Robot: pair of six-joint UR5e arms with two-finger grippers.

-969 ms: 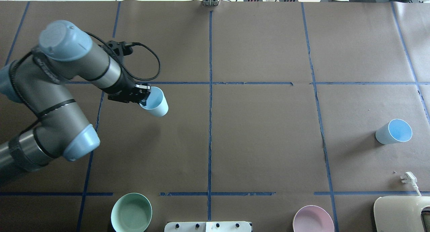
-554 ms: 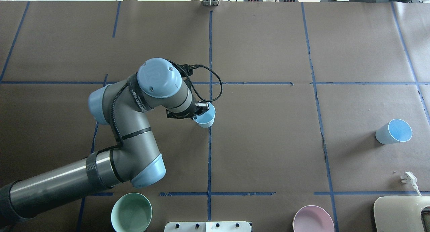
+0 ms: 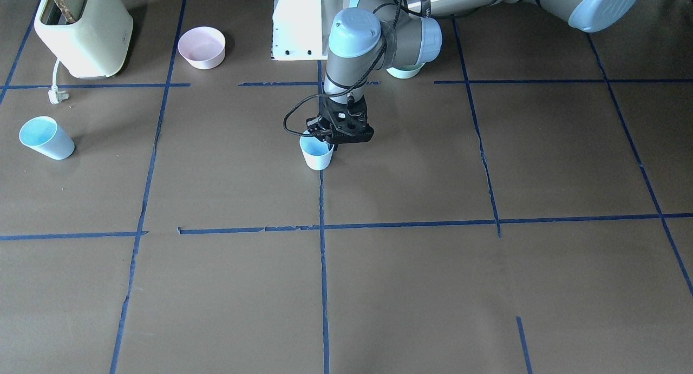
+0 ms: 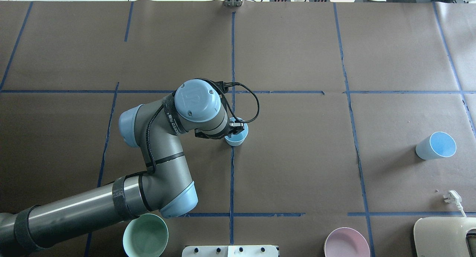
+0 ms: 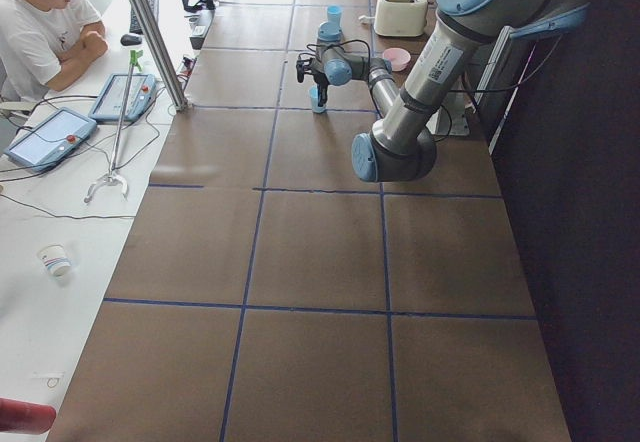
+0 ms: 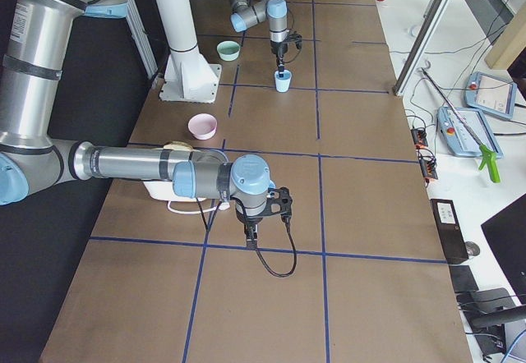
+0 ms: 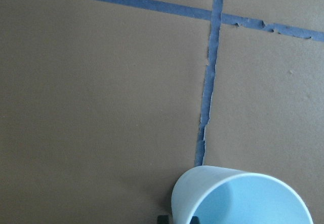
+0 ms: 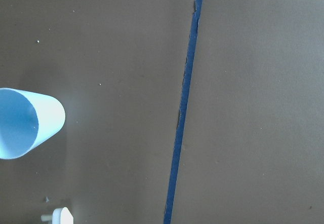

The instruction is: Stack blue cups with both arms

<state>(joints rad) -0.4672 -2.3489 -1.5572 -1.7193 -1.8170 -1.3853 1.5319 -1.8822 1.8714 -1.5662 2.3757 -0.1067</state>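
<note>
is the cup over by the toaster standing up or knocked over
Upright: the cup near the toaster stands on its narrow base with its open mouth facing up and the blue inside showing.

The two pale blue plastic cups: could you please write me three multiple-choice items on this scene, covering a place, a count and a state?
1. Where does the free pale blue tapered plastic cup stand?
A) in a bowl
B) on the robot's right, near the cream toaster
C) nested in the other cup

2. How many bowls show?
A) one
B) two
C) four

3. What is the left black tool doing?
A) letting go of the rim of the central pale blue cup
B) hanging open over bare paper
C) holding a bowl

B, it stands alone by the toaster; B, a mint-green bowl and a pink bowl; A, the tool is letting go of that rim.
</note>
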